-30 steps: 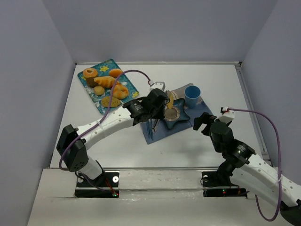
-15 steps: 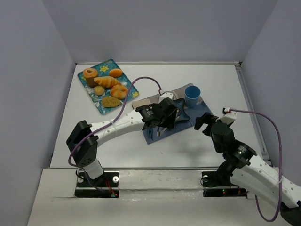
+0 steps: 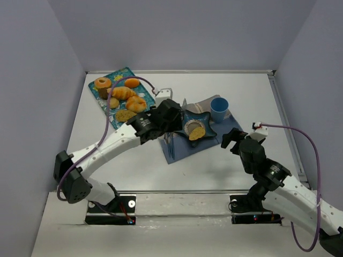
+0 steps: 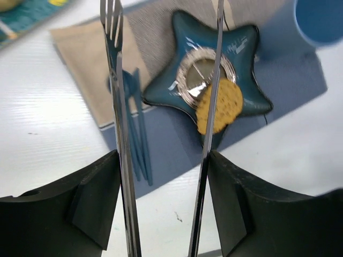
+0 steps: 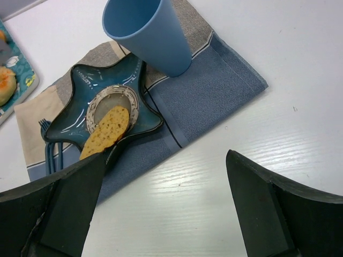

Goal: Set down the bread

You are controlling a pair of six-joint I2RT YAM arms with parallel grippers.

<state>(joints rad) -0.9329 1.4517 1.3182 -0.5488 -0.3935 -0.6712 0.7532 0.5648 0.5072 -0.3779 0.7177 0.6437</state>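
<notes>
Here flat, golden, speckled bread [image 5: 105,134] overhangs the star-shaped plate [image 5: 75,92].

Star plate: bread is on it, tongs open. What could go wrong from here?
1. The bread lies off-centre on the star plate, reaching its rim; a nudge could tip it onto the placemat.
2. In the left wrist view one tong blade crosses over the bread, so withdrawing the left gripper low could drag it off.
3. The blue cup stands close beside the plate; a wide swing might knock it.
</notes>
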